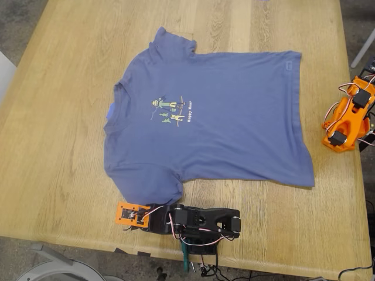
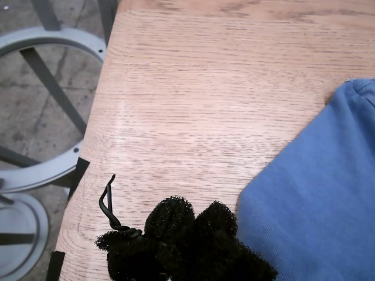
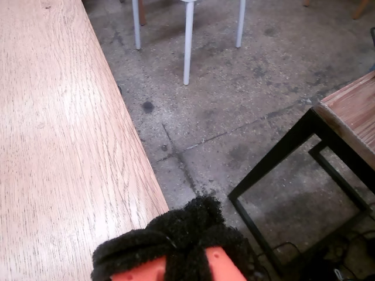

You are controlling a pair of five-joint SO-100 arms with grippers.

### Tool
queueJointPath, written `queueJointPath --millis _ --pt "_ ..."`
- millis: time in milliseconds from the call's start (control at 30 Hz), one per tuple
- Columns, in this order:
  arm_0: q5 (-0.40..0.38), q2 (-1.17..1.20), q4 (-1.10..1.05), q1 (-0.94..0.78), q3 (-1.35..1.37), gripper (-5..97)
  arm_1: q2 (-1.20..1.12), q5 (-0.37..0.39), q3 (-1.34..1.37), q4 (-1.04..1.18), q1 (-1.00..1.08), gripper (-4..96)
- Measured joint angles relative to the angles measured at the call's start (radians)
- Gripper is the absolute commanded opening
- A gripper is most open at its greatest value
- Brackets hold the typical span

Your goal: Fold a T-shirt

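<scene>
Blue-purple cotton T-shirt [image 1: 234, 117] lay flat on wooden surface [image 1: 58, 164]. My first hand [image 2: 187, 237] clenched empty beside sleeve; my second hand [image 3: 176, 246] clenched, parked. Risk: pinching single layer, bunching fabric.

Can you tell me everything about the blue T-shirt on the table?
The T-shirt is blue-purple, soft-looking cloth with short sleeves. It lies flat, spread open and unfolded on the wooden table, collar toward the exterior view's left, hem toward the right. A small yellow-green cartoon print sits on the chest. My first gripper is beside one sleeve's edge, not holding it.
</scene>
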Motion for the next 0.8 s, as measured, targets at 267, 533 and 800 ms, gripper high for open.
queueJointPath --millis 267,533,800 --pt "0.0 0.0 0.0 0.0 0.0 1 0.0 0.002 0.0 0.0 -0.003 0.1" --pt "0.0 0.0 0.0 0.009 0.0 2 0.0 0.002 0.0 0.0 -0.005 0.1" --pt "0.0 0.0 0.0 0.032 0.0 2 0.0 0.002 0.0 0.0 -0.005 0.1"
